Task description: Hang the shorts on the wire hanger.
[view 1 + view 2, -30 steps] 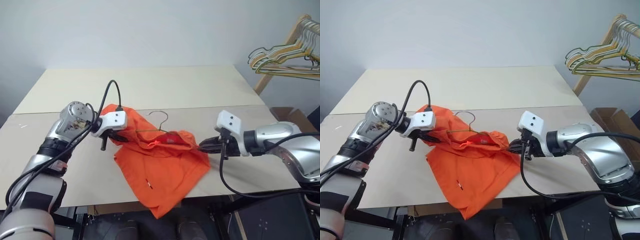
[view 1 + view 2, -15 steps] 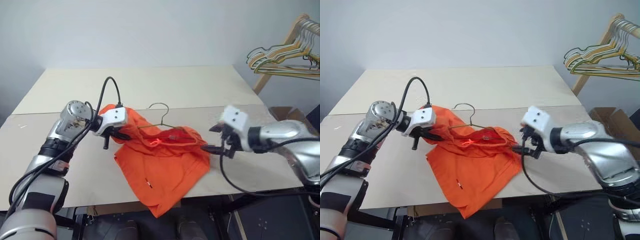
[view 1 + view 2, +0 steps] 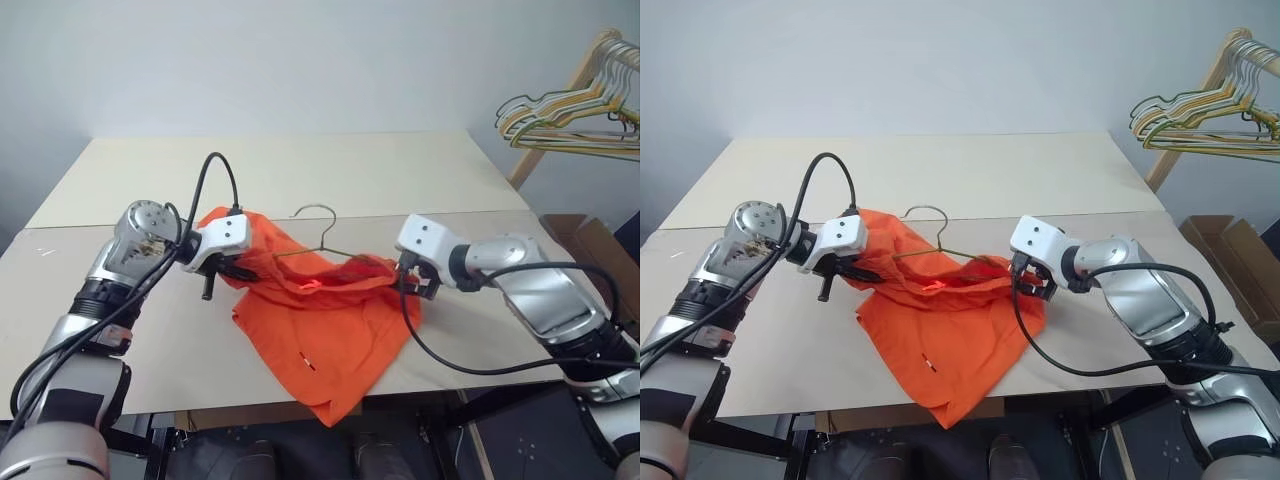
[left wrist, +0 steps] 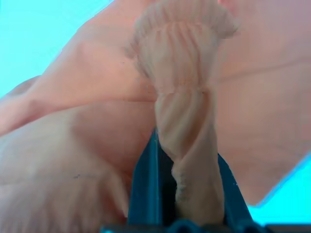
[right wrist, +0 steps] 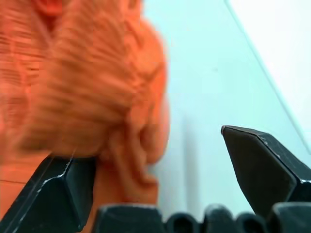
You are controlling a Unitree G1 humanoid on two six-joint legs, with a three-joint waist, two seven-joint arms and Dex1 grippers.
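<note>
Your right gripper (image 3: pixel 1030 285) has just let go of the shorts (image 3: pixel 940 330), jaws wide; left gripper (image 3: pixel 855 268) clamps the waistband.

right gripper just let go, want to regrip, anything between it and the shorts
Nothing visible does. The right gripper stands open right at the bunched waistband of the shorts, one finger already against the fabric.

Beyond the work: counter, hanger rack, cardboard box

We see a pale beige counter (image 3: pixel 300 170) with a seam running across its width, set before a plain grey-white wall (image 3: pixel 300 60). Off its far right corner, a bunch of yellow, green and pale wire hangers (image 3: pixel 560 125) hangs from a wooden rack (image 3: pixel 560 100); an open cardboard box (image 3: pixel 590 240) sits below.
</note>
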